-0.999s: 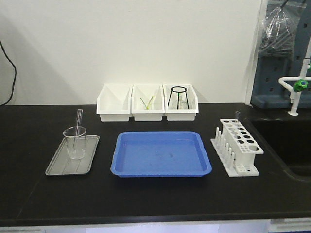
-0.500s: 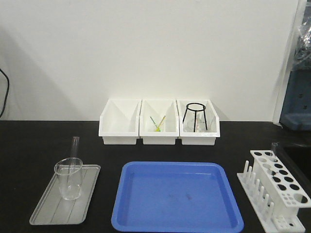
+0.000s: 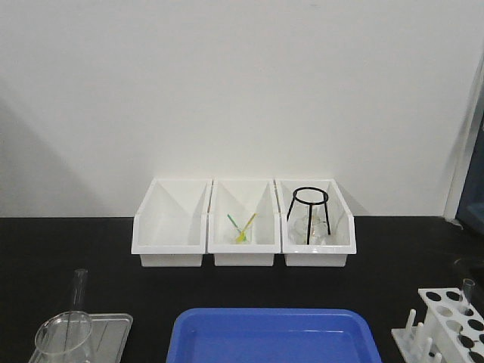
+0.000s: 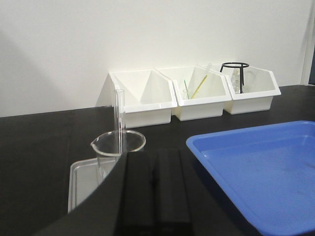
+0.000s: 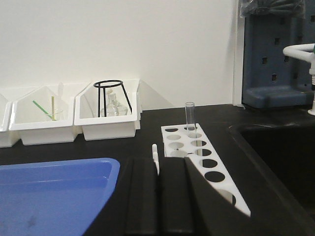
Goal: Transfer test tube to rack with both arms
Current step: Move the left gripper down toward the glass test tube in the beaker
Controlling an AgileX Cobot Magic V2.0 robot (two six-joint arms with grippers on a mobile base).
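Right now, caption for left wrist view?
Left gripper, shut, facing tube in beaker on grey tray; blue tray alongside.

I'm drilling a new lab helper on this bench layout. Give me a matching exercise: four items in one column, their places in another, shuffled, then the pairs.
Items
1. test tube
2. black wire stand
3. yellow and green sticks
4. rack

Places
A. in the middle white bin
B. right of the blue tray
C. standing in the beaker
D. in the right white bin

Pairs: 1-C, 2-D, 3-A, 4-B
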